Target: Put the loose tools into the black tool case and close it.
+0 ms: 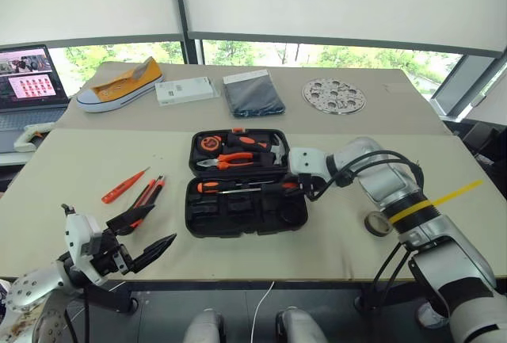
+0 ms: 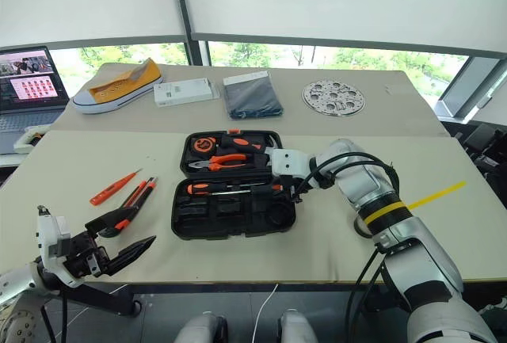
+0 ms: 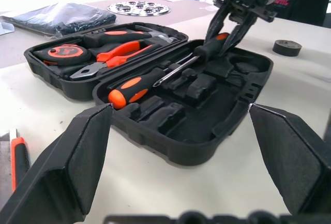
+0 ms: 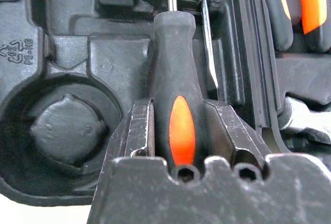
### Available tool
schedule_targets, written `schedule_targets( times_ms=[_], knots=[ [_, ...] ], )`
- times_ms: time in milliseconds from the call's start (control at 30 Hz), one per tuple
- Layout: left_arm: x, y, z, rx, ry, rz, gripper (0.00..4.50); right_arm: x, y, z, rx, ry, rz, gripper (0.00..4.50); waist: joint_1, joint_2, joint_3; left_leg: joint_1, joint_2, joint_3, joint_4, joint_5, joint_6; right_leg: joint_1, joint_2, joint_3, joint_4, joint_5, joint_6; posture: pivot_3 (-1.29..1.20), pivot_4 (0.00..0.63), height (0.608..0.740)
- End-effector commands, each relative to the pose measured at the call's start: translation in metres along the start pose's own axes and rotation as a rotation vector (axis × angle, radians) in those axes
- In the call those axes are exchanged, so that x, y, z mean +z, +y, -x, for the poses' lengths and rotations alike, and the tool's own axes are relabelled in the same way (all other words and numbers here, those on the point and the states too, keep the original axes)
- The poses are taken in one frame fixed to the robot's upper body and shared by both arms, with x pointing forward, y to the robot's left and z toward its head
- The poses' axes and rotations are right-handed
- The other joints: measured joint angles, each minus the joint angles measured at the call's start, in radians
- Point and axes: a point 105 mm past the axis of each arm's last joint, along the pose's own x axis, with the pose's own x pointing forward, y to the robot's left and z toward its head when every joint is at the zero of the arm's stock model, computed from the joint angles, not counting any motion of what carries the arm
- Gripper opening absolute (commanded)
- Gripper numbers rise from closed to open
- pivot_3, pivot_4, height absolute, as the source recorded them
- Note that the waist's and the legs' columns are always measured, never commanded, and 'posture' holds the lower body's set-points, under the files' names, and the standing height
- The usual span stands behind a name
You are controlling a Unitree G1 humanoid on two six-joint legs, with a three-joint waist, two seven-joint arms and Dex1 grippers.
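The black tool case [image 1: 207, 220] lies open mid-table. One black-and-orange screwdriver [image 3: 135, 87] lies in its near half. My right gripper [image 4: 176, 111] is shut on the handle of a second black-and-orange screwdriver [image 4: 174, 63], which is held low over that same half, beside a round recess [image 4: 67, 125]. Left of the case, a slim orange screwdriver [image 1: 123, 186] and the utility knife [image 1: 149, 192] lie on the table. The grey tape ring [image 1: 378, 223] sits to the case's right, by my right arm. My left gripper [image 1: 161, 226] is open and empty near the table's front left edge.
Orange-handled pliers [image 1: 238, 159], a hammer and a round tape measure [image 1: 211, 142] fill the case's far half. Left of the tables is a laptop; on the rear table are a shoe [image 1: 119, 85], a white box [image 1: 184, 89], a dark folded cloth [image 1: 252, 93] and a perforated metal disc [image 1: 333, 95].
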Motion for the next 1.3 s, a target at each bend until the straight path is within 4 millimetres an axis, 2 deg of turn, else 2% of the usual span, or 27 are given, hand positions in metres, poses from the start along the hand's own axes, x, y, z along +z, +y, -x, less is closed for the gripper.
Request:
schedule_targets(
  times_ms=[33, 100, 167, 333, 433, 500, 533, 567, 633, 767, 833, 867, 1067, 1233, 1300],
  knots=[
    [0.01, -0.001, -0.005, -0.007, -0.035, -0.037, 4.5, 0.006, -0.009, 0.003, -0.017, 0.007, 0.019, 1.03, 0.0, 0.0, 0.0, 0.0, 0.0, 0.0, 0.0, 0.0, 0.0, 0.0, 0.0, 0.0, 0.0, 0.0, 0.0, 0.0, 0.15, 0.74],
    [0.01, -0.001, -0.005, -0.004, -0.038, -0.046, 4.5, 0.009, -0.013, 0.003, -0.041, -0.002, -0.013, 1.03, 0.0, 0.0, 0.0, 0.0, 0.0, 0.0, 0.0, 0.0, 0.0, 0.0, 0.0, 0.0, 0.0, 0.0, 0.0, 0.0, 0.15, 0.74],
    [0.009, -0.001, -0.005, 0.0, -0.038, -0.049, 4.5, 0.009, -0.012, 0.004, -0.031, 0.004, -0.012, 2.04, 0.0, 0.0, 0.0, 0.0, 0.0, 0.0, 0.0, 0.0, 0.0, 0.0, 0.0, 0.0, 0.0, 0.0, 0.0, 0.0, 0.15, 0.74],
    [0.006, -0.001, -0.002, 0.026, -0.035, -0.049, 4.5, 0.027, -0.008, 0.024, -0.016, -0.115, 0.09, 3.6, 0.001, 0.0, 0.0, -0.001, 0.0, 0.0, 0.0, 0.0, 0.0, 0.0, 0.0, 0.0, 0.0, 0.0, 0.0, 0.0, 0.15, 0.74],
    [0.004, 0.001, -0.001, 0.048, -0.036, -0.055, 4.5, 0.035, -0.02, 0.037, -0.103, -0.209, 0.093, 3.6, 0.0, 0.0, 0.0, -0.001, 0.0, 0.0, 0.0, 0.0, 0.0, 0.0, 0.0, 0.0, -0.001, 0.0, 0.0, 0.0, 0.15, 0.74],
    [0.004, 0.002, -0.004, 0.055, -0.044, -0.057, 4.5, 0.042, -0.021, 0.035, -0.126, -0.314, 0.042, 3.6, 0.0, 0.0, 0.0, 0.0, 0.0, 0.0, 0.0, 0.0, 0.0, 0.0, 0.0, 0.0, 0.0, 0.0, 0.0, 0.0, 0.15, 0.74],
    [0.004, 0.003, -0.005, 0.055, -0.046, -0.058, 4.5, 0.046, -0.02, 0.033, -0.129, -0.358, 0.004, 3.04, 0.0, 0.0, 0.0, 0.0, 0.0, 0.0, 0.0, 0.0, 0.0, 0.0, 0.0, 0.0, 0.0, 0.0, 0.0, 0.0, 0.15, 0.74],
    [0.004, 0.003, -0.006, 0.053, -0.047, -0.059, 4.5, 0.047, -0.018, 0.028, -0.136, -0.389, -0.012, 2.87, -0.002, 0.0, 0.0, 0.001, 0.0, 0.0, 0.0, 0.0, 0.0, 0.001, 0.001, 0.0, 0.0, 0.0, 0.0, 0.0, 0.15, 0.74],
    [0.004, 0.005, -0.008, 0.052, -0.049, -0.061, 4.5, 0.047, -0.015, 0.019, -0.14, -0.41, -0.028, 2.13, -0.002, 0.0, 0.0, 0.002, 0.001, 0.0, 0.0, 0.0, 0.0, 0.002, 0.002, 0.0, 0.0, 0.0, 0.0, 0.0, 0.15, 0.74],
    [0.005, 0.008, -0.01, 0.048, -0.049, -0.066, 4.5, 0.037, -0.007, -0.001, -0.132, -0.4, -0.059, 0.83, -0.001, 0.0, 0.0, 0.002, 0.001, 0.0, 0.0, 0.0, 0.0, 0.001, 0.001, 0.0, 0.001, 0.0, 0.0, 0.0, 0.15, 0.74],
    [0.003, 0.011, -0.01, 0.057, -0.027, -0.068, 4.5, 0.026, 0.0, -0.017, -0.126, -0.352, -0.055, 0.15, -0.001, 0.0, 0.0, 0.002, 0.0, 0.0, 0.0, 0.0, 0.0, 0.002, 0.001, 0.0, 0.001, 0.0, 0.0, 0.0, 0.15, 0.74],
    [0.002, 0.013, -0.009, 0.063, -0.01, -0.071, 4.5, 0.023, 0.002, -0.024, -0.118, -0.341, -0.067, 0.03, -0.001, 0.0, 0.0, 0.002, 0.0, 0.0, 0.0, 0.0, 0.0, 0.002, 0.001, 0.0, 0.001, 0.0, 0.0, 0.0, 0.15, 0.74],
    [-0.001, 0.017, -0.005, 0.075, 0.027, -0.083, 4.5, 0.013, 0.01, -0.042, -0.071, -0.296, -0.108, 0.03, -0.007, 0.0, 0.0, 0.003, 0.001, 0.0, 0.0, 0.0, 0.0, 0.003, 0.002, 0.001, 0.001, 0.0, 0.0, 0.0, 0.15, 0.74],
    [-0.002, 0.018, -0.001, 0.095, 0.032, -0.082, 4.5, 0.006, 0.007, -0.047, -0.08, -0.259, -0.156, 0.03, -0.008, 0.0, 0.0, 0.011, 0.001, 0.001, 0.0, 0.0, -0.001, 0.009, 0.001, 0.001, 0.001, 0.0, -0.001, 0.0, 0.15, 0.74],
    [-0.003, 0.018, 0.0, 0.108, 0.032, -0.08, 4.5, 0.005, 0.01, -0.049, -0.069, -0.25, -0.148, 0.03, -0.008, 0.0, 0.0, 0.016, 0.002, 0.001, 0.0, 0.0, -0.001, 0.014, 0.001, 0.0, 0.001, -0.004, -0.007, 0.0, 0.15, 0.74]
  ],
)
